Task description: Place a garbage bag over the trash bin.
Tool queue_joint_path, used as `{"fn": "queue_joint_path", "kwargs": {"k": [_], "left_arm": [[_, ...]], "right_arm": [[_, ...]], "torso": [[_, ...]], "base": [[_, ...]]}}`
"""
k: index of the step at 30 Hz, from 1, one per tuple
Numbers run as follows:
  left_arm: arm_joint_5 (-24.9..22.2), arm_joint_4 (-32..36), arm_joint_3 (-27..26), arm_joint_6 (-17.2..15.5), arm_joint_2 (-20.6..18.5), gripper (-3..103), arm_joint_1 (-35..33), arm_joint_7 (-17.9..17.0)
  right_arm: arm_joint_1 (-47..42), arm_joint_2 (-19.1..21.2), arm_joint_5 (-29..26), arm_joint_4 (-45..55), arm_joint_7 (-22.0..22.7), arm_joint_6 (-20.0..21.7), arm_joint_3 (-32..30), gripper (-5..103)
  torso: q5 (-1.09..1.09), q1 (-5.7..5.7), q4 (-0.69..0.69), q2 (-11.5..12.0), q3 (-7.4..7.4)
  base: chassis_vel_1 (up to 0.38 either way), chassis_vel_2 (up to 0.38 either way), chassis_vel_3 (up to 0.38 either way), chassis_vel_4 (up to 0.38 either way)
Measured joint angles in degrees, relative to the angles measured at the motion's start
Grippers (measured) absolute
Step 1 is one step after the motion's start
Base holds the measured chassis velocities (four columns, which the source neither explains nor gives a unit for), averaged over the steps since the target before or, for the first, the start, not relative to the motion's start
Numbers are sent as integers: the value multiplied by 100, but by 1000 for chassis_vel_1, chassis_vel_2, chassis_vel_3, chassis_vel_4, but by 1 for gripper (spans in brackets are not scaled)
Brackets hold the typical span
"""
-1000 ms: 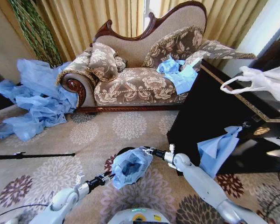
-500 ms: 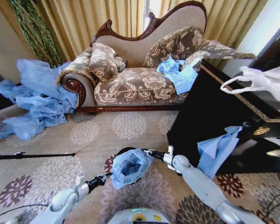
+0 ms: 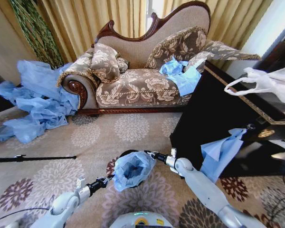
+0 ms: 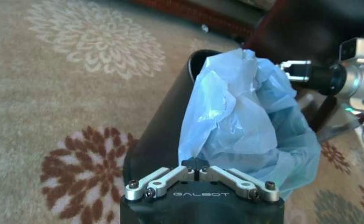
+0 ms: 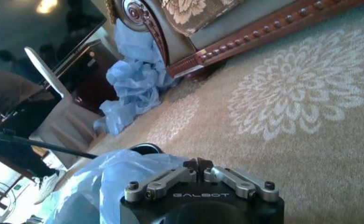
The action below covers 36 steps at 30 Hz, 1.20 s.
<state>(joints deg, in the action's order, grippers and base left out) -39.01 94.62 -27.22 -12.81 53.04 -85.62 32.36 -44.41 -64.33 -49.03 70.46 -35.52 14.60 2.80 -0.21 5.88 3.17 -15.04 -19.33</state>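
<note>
1. Here, the left gripper [image 3: 106, 180], low on the near left, is pinched closed on the near edge of the bag [image 3: 133, 168]; its wrist view shows the film caught between the meeting fingertips [image 4: 196, 163].
2. The bag hangs stretched between both arms, its mouth draped across the top of the black bin [image 4: 163, 126] on the floral carpet [image 3: 133, 128].
3. The right gripper [image 3: 149, 153], on the far right side, is clamped on the opposite edge.
4. The stretched span runs near-left to far-right across the rim, and the bin lies directly beneath it, roughly equally near to each arm.
5. A sofa [image 3: 142, 80] stands well beyond.
</note>
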Motion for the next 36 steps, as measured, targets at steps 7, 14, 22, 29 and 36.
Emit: {"fn": "queue_joint_path", "kwargs": {"k": [7,14,22,29,36], "left_arm": [[0,10,38,-17,-57,0,152,-131],[-40,11,-25,-40,-58,0,324,-289],[-198,-34,-66,-116,-53,0,540,-528],[-202,-44,-100,-112,-44,0,491,-528],[-186,-97,-82,-69,-35,0,473,-507]], "right_arm": [[-184,-53,107,99,70,-64,-75,0],[-8,-69,156,23,207,-126,22,0],[269,-167,272,-190,358,-241,149,0],[208,22,244,15,33,-53,-145,-3],[197,314,176,-167,-717,337,-399,24]], "torso": [[1,-1,0,0,0],[0,-1,0,0,0],[1,0,-1,0,0],[1,0,0,0,0],[1,0,1,0,0]], "base": [[0,0,0,0],[0,0,0,0],[0,0,0,0],[0,0,0,0],[0,0,0,0]]}}
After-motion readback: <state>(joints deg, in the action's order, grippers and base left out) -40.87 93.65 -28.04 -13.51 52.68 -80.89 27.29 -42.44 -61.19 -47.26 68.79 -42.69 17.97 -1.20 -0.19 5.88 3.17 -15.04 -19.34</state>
